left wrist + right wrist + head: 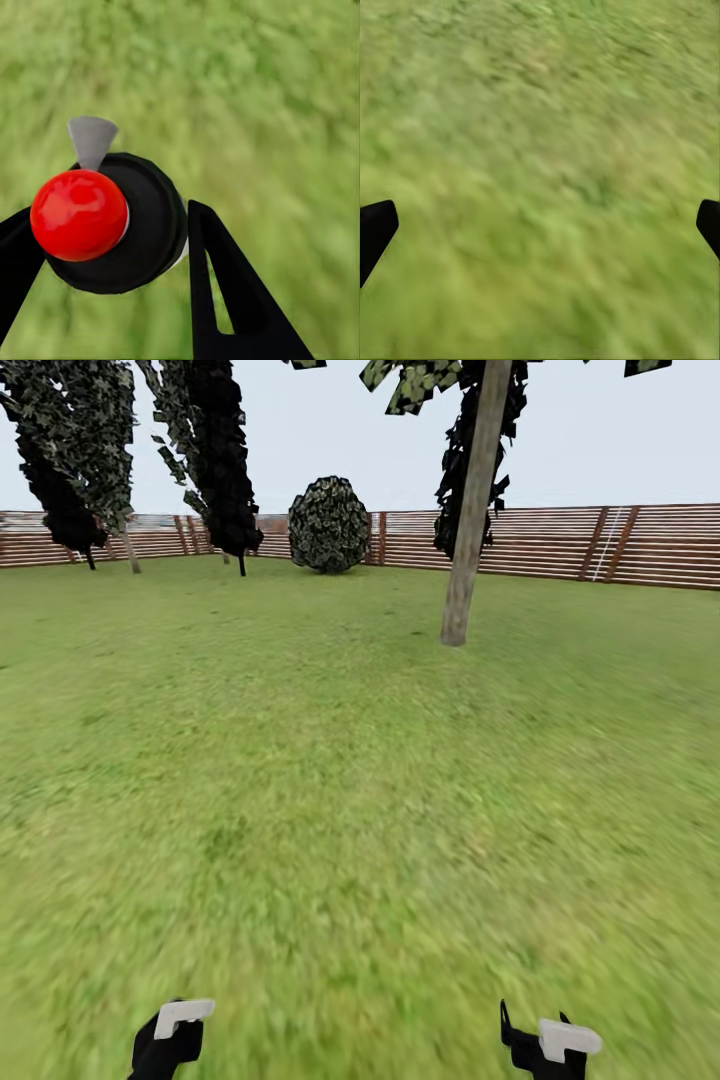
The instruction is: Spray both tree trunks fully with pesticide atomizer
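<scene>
Left gripper [112,247] fingers clamp the pesticide atomizer [112,225] round its rigid, probably slick black body; right gripper [540,225] spread wide, empty over grass.

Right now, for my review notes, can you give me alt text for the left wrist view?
The left tool is shut on the pesticide atomizer, seen end-on as a black round body with a glossy red knob and a small grey nozzle. Behind it is blurred green grass.
</scene>
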